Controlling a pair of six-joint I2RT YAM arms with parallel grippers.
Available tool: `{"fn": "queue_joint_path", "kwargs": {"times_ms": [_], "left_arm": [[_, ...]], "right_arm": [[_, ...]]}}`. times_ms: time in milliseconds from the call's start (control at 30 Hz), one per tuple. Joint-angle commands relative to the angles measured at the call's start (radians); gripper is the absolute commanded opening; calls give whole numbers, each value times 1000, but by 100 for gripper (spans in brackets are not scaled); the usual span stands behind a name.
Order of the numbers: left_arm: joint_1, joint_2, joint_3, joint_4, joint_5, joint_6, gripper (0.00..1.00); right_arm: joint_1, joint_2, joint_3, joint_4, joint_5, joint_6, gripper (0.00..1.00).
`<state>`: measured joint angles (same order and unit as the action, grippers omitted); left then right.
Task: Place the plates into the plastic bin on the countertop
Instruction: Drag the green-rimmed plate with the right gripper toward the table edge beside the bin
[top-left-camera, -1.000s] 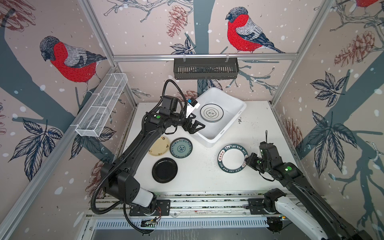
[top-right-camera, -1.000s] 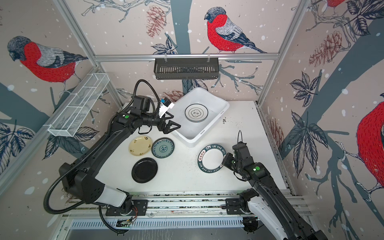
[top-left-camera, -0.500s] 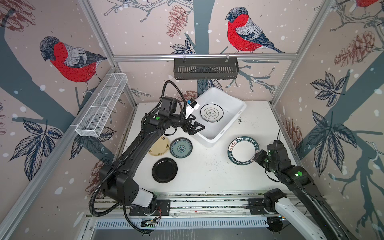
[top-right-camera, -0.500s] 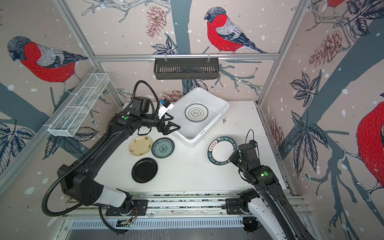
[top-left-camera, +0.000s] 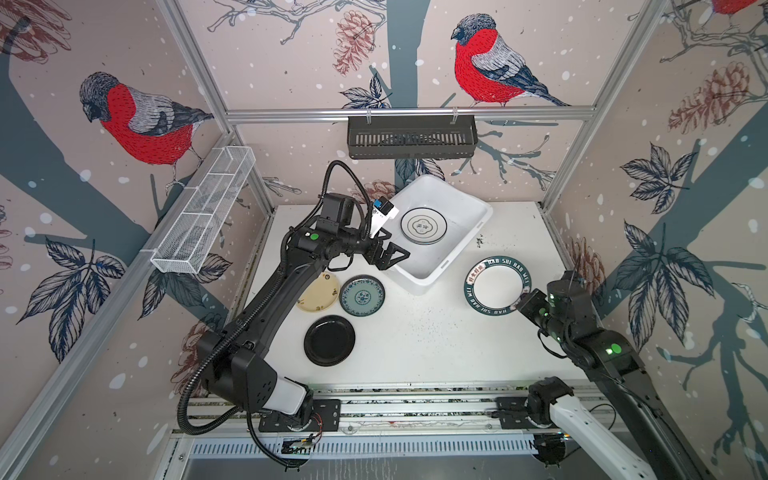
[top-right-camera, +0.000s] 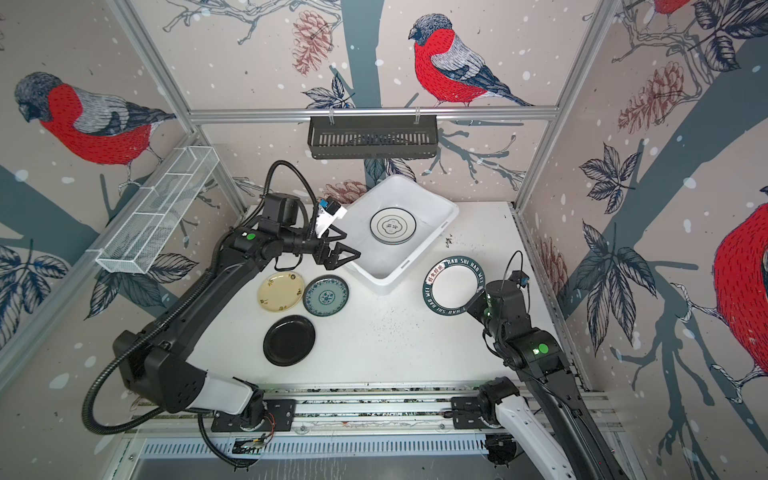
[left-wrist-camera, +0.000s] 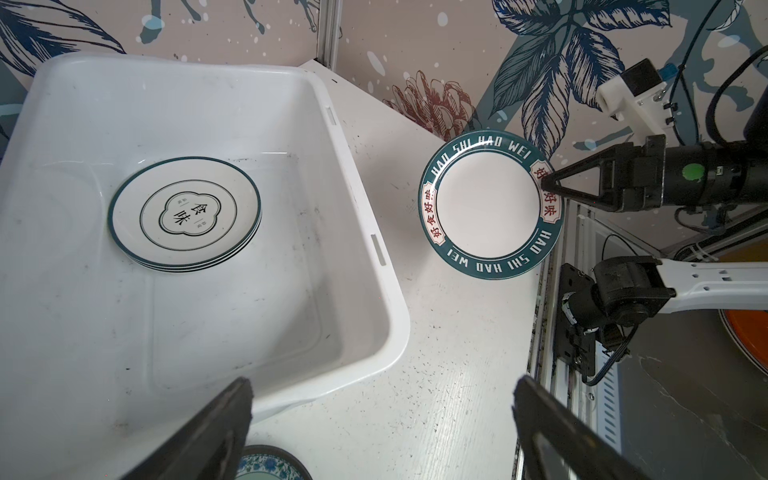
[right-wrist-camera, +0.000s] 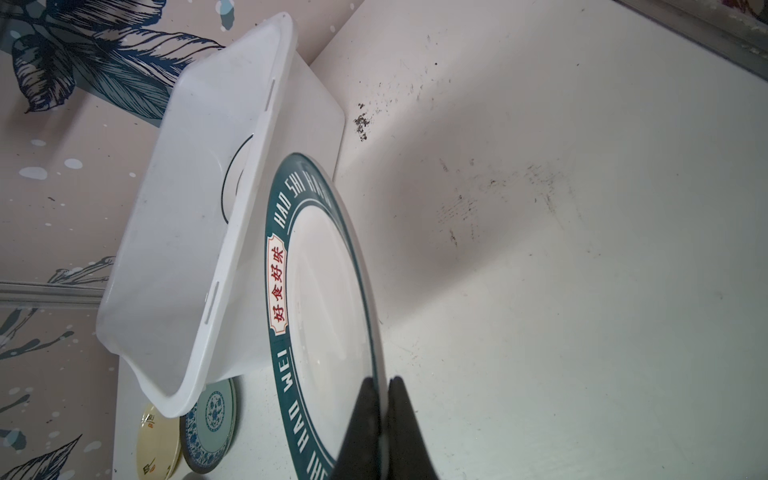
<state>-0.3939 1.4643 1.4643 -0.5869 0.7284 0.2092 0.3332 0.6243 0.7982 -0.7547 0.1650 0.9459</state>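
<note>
Jutting from right end effector, plate seems raised.

1. Matte black casing is being shown on the left arm, frame centre-left, and the right arm, lower right.
2. A white base link is being carried by each.
3. Round green markings are being displayed on both.
4. A ribbed black hose is being trailed at lower left.
</note>
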Motion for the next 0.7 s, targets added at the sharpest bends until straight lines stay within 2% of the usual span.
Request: {"fn": "queue_joint_path", "kwargs": {"times_ms": [0,300,533,667], "left_arm": [[0,-7,3,15,5,6,97],[-1,-7,8,15,3,5,97],[0,-9,22,9,2,5,97],[0,-15,30,5,-2,14,97]], "right_arm": [[0,11,34,49,16,-12,2],[-2,129,151,161,-28,-72,2],[-2,341,337,254,-86,-159,2],[-2,466,399,348,-184,-186,2]]}}
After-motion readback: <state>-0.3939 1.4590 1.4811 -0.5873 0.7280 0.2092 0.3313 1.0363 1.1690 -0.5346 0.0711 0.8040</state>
